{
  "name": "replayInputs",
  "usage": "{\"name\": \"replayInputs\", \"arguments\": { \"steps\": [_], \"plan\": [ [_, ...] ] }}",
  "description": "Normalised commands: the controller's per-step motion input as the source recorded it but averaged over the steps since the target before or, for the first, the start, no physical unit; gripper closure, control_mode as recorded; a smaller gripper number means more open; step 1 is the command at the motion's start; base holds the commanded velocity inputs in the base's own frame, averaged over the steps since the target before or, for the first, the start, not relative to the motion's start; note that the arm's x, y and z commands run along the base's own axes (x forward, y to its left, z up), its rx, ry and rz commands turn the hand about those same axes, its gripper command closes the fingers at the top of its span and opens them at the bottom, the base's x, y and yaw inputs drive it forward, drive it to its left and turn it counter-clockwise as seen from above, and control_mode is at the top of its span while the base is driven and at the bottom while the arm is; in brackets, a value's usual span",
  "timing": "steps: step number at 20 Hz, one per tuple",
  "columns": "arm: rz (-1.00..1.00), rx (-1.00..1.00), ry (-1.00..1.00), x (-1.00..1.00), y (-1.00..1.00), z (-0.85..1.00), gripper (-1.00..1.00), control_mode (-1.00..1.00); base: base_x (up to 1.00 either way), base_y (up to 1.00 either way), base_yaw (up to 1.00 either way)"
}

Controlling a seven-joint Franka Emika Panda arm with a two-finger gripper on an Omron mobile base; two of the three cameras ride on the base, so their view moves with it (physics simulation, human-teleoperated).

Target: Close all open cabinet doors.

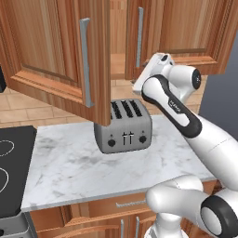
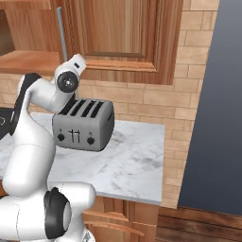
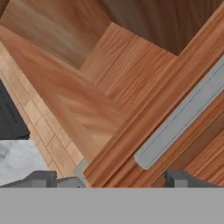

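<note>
Hovering close beneath the upper cabinets, gripper (image 3: pixel 111 181) reaching toward the right cabinet door (image 1: pixel 139 37) near the lower end of its silver bar handle (image 3: pixel 183 120); fingertips (image 3: pixel 41 178) standing well apart at the bottom of the hand view, clamping nothing, the door's bottom edge lying between them.

Taking the toaster (image 1: pixel 123 125) as landmark: left cabinet door (image 1: pixel 60 51) hanging above and left of the toaster, swung far out over the marble counter (image 1: pixel 69 167), its bottom corner dipping just in front of the toaster's left side; right door sitting above and just right of the toaster, looking only partly ajar, the open cabinet interior (image 1: pixel 118 37) showing directly above the toaster between the two doors; the same right door (image 2: pixel 127 33) showing above and right of the toaster in the right base view.

Judging the handling: doors reading as stiff, rigid wooden panels on hinges, moderately heavy, not fragile; swinging freely on an arc, so pushing flat on the face near the handle side, far from the hinges, giving the most leverage; handle bar looking smooth and possibly slippery, so pressing on the wood rather than pinching the bar; watching the left door's arc past the toaster.
</note>
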Motion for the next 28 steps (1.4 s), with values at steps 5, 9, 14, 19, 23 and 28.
{"name": "replayInputs", "arguments": {
  "steps": [5,9,14,19,23,28],
  "plan": [
    [-0.02,0.0,0.07,0.0,-0.07,-0.6,-1.0,-1.0,0.0,0.0,0.0],
    [-0.02,0.0,0.09,0.0,-0.14,-0.59,-1.0,-1.0,0.0,0.0,0.0],
    [-0.02,0.0,0.05,-0.1,-0.08,-0.37,-1.0,-1.0,0.0,0.0,0.0],
    [0.0,0.0,-0.07,-0.85,0.0,0.16,-1.0,-1.0,0.0,0.0,0.0],
    [0.0,0.0,-0.06,-1.0,0.0,0.27,-1.0,-1.0,0.0,0.0,0.0],
    [0.0,0.0,-0.04,-1.0,0.0,0.26,-1.0,-1.0,0.0,0.0,0.0]
  ]
}}
